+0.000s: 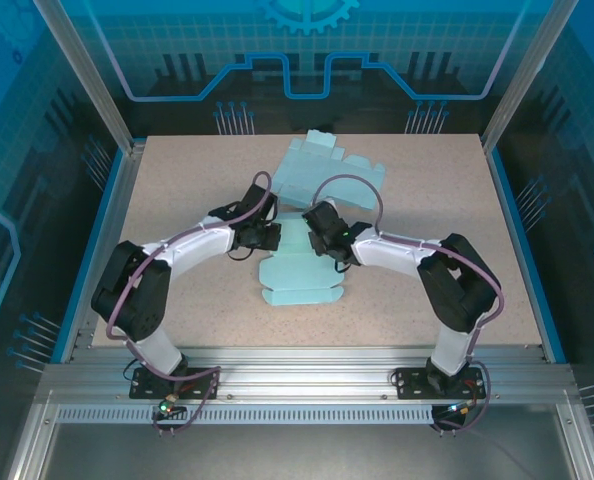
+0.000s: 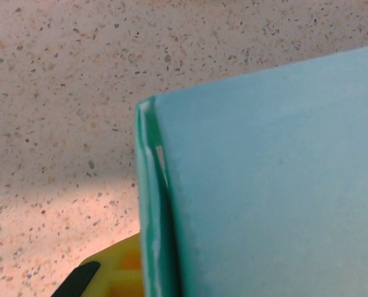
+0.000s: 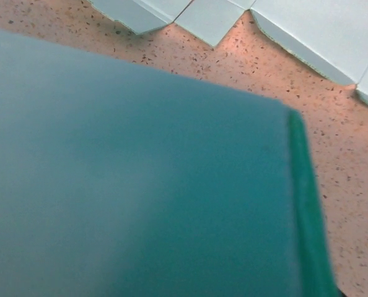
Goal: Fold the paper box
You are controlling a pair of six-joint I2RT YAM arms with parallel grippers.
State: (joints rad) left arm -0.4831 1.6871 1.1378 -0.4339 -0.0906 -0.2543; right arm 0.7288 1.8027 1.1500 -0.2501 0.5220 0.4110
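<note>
Mia: Arm bases come nearest in the overhead view. The left arm (image 1: 142, 290) and right arm (image 1: 457, 285) bend inward over the speckled table (image 1: 177, 190).

Tom: And the paper box?

Mia: The paper box (image 1: 302, 280) lies mid-table, pale teal and partly folded. The left gripper (image 1: 267, 238) is at its left side and the right gripper (image 1: 320, 238) at its right, both over the far end of the card. A second flat blank (image 1: 322, 165) lies behind it.

Tom: Left wrist view?

Mia: One teal panel of the box stands very close, its doubled edge running down beside a yellow finger (image 2: 119, 266). Whether the jaws are pinching it, I cannot tell.

Tom: Right wrist view?

Mia: Another box panel covers the near field, dark and blurred. Beyond it lie the table and the flat blank's pale flaps. How wide that hand stands, I cannot tell.
</note>
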